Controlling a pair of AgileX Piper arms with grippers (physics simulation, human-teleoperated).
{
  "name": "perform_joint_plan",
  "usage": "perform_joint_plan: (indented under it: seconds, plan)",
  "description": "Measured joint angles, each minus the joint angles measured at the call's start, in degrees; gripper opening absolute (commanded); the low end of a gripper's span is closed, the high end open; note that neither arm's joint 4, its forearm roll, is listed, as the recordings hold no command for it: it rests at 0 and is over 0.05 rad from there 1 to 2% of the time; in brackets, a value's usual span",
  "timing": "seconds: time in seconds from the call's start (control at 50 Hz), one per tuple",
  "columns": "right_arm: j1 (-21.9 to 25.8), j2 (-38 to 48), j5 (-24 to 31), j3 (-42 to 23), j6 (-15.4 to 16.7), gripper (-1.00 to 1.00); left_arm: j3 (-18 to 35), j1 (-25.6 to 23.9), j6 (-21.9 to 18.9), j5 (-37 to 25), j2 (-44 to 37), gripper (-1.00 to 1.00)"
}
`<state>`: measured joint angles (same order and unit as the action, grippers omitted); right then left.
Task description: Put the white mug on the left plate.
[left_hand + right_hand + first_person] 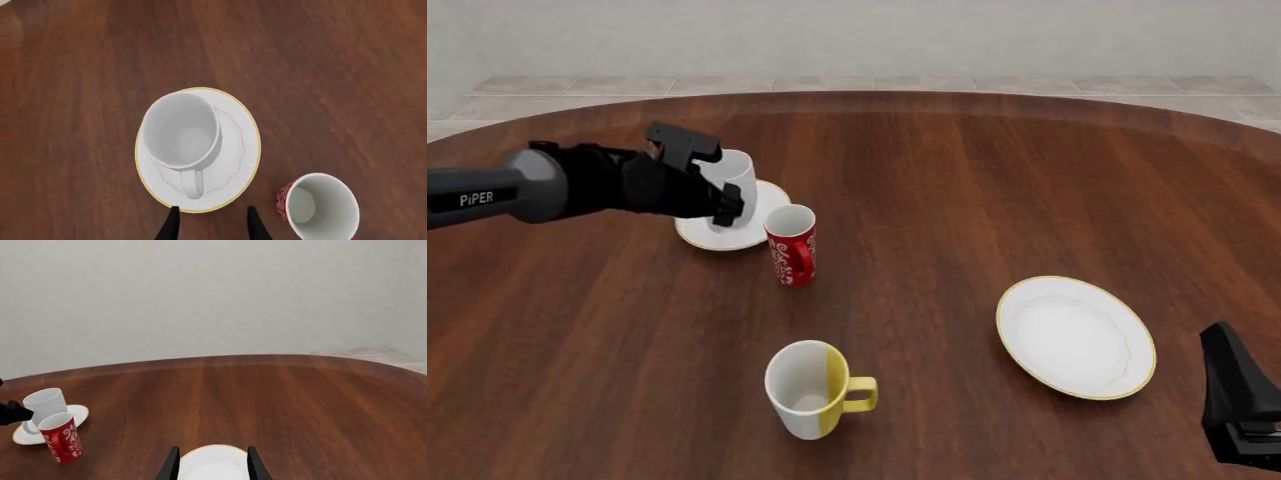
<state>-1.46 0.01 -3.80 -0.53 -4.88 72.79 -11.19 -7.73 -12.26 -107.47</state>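
The left gripper [212, 220] is open, with a gap between its two black fingers [171, 224], and it holds nothing. In the left wrist view it looks straight down. The white mug [181, 131] sits just past the fingertips, apart from them. The mug's handle points back toward the gap between the fingers.

The white mug stands upright on the left plate [240, 165]. It sits a bit off the middle of the plate, and more bare plate shows on the handle side. In the front view the left arm [574, 185] covers part of the mug and the plate.

The red mug [790, 244] stands upright just beside the left plate, on the side nearer the camera. I cannot tell if it touches the plate. The yellow mug [807, 388] is well apart from the left plate, much closer to the camera, with its handle to the right.

The big plate [1077, 336] lies far to the right of the left plate, on the brown table [961, 180].

The right gripper [212, 465] is open and holds nothing. It hangs to the right of the big plate, on the side nearer the camera, far from the white mug.
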Motion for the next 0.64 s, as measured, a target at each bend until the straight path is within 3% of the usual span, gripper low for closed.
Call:
perform_joint_plan:
  seconds: [0.2, 0.64]
  plan:
    - [0.0, 0.0, 0.0, 0.0, -0.1, 1.0, -0.8, -1.0, -1.2, 0.9, 1.6, 1.0]
    - [-0.1, 0.0, 0.2, -0.1, -0.4, 1.0, -14.2, -3.3, -4.0, -2.0, 23.3, 1.0]
